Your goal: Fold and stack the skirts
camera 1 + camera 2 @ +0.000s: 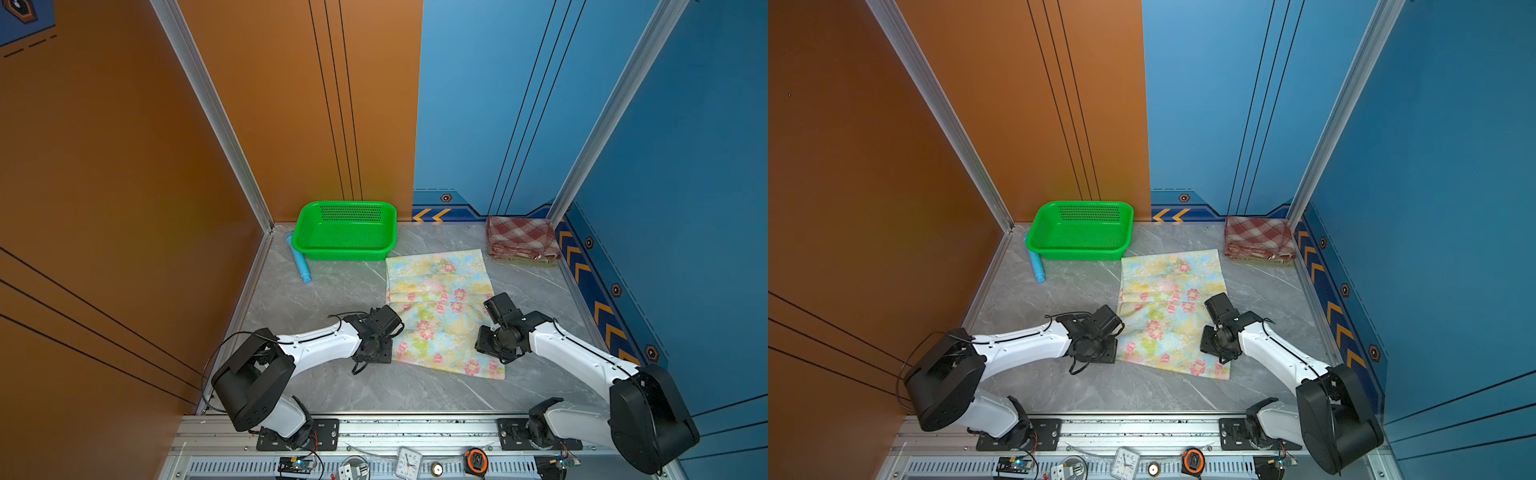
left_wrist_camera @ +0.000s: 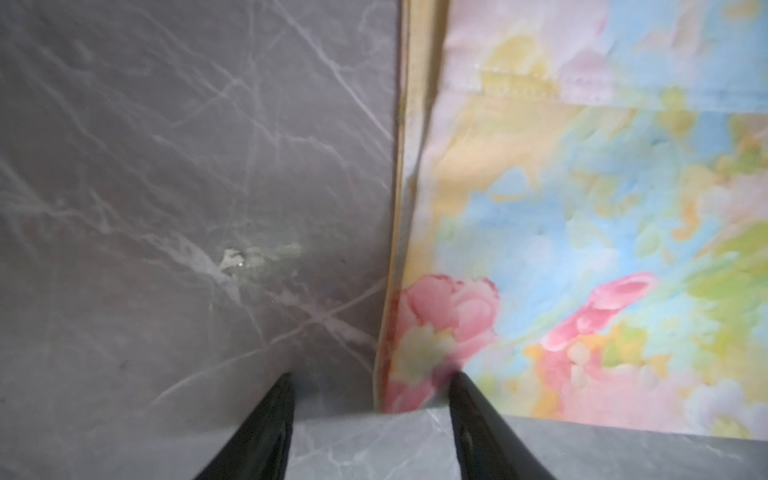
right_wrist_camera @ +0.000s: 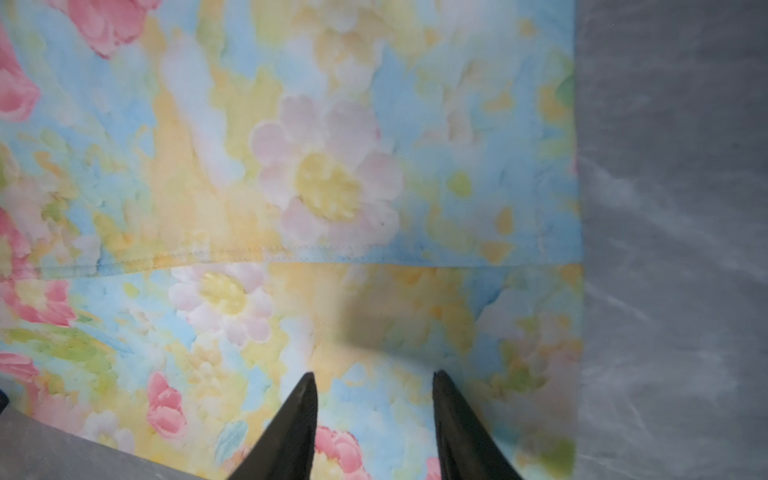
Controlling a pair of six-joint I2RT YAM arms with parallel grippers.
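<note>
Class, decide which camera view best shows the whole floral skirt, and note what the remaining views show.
Both top views: the floral skirt lies spread flat, almost its entire outline visible. The left wrist view shows only one side edge; the right wrist view only a close patch with a stitched seam.

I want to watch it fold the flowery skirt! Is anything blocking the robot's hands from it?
No, nothing visible is. The left gripper is at the edge of the flowery skirt, and the right gripper is just above its cloth. Both have their jaws apart.
</note>
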